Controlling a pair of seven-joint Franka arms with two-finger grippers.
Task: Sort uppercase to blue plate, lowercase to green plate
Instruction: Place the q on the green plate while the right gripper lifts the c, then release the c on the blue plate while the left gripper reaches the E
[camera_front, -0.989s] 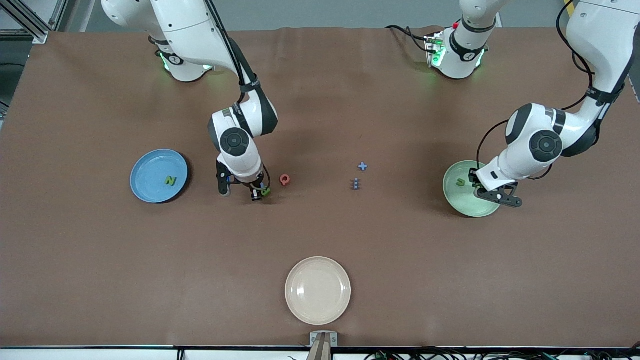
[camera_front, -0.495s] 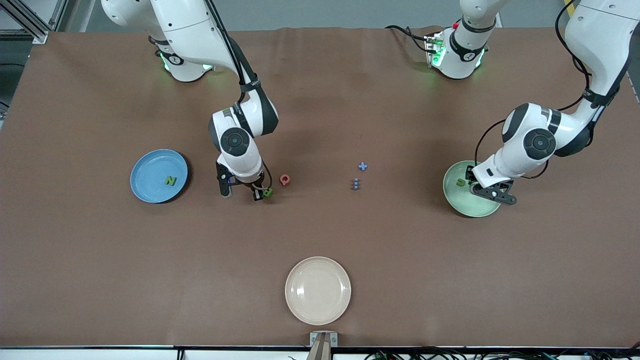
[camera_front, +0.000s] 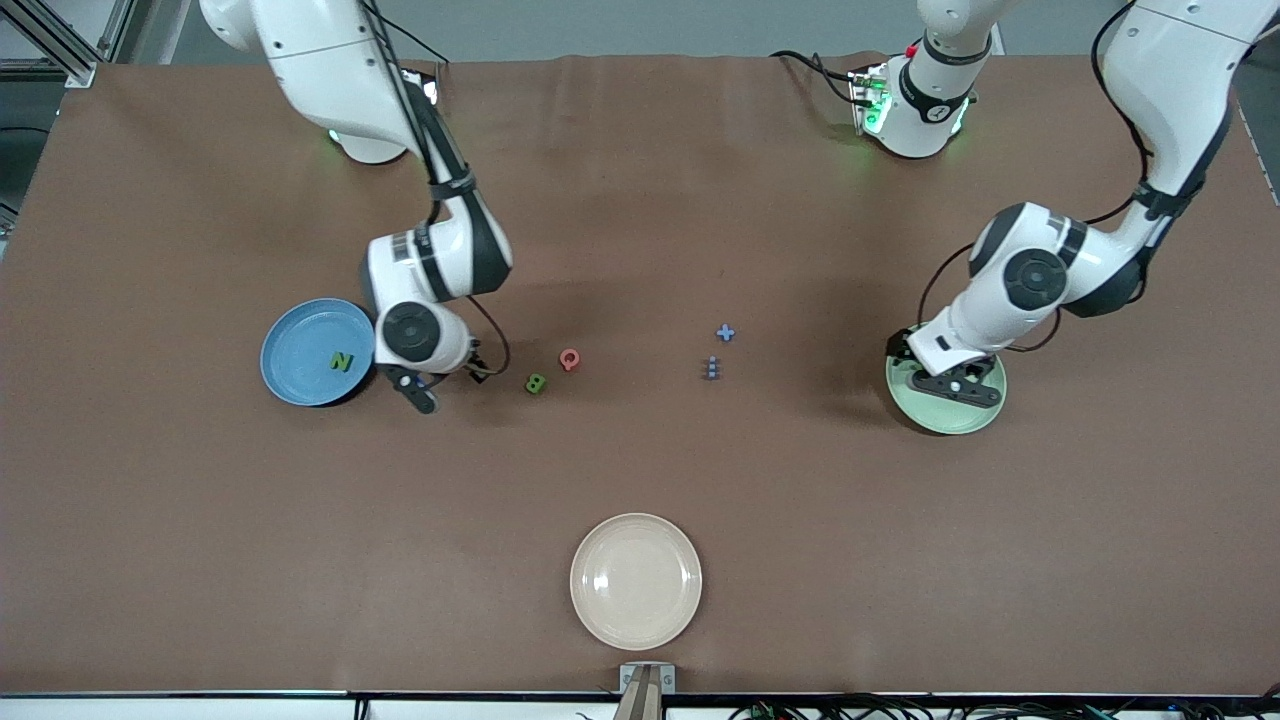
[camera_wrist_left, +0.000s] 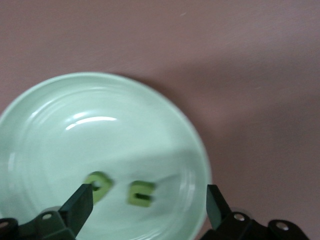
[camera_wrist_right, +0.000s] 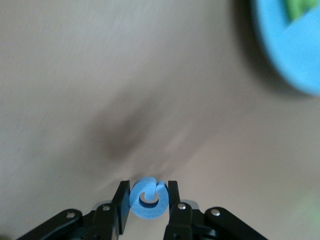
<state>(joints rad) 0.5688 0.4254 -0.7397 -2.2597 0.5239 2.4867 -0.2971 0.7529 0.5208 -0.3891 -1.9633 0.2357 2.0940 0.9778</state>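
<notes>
The blue G (camera_wrist_right: 147, 198) is pinched between the fingers of the right gripper (camera_front: 418, 385), which hangs over the worktop (camera_front: 640, 470) just beside the blue plate (camera_front: 300, 340). On that plate lies 1 capital so far, the green N (camera_front: 342, 361). The green B (camera_front: 536, 383) and the pink-red Q (camera_front: 570, 359) lie on the worktop close together, toward the middle. So 1 of 4 uppercase letters is sorted, 1 is in hand, and 2 are left.

In the green plate (camera_wrist_left: 150, 110) lie 2 green lowercase letters (camera_wrist_left: 141, 193), side by side. The left gripper (camera_wrist_left: 149, 202) hovers over them with its fingers spread wide and nothing between them. The blue x (camera_front: 726, 333) and the blue m (camera_front: 711, 368) lie on the worktop between the 2 plates, nearer the green one. By this count about half of the lowercase job is done. The cream-white plate (camera_front: 636, 580), nearest the front camera, holds nothing.
</notes>
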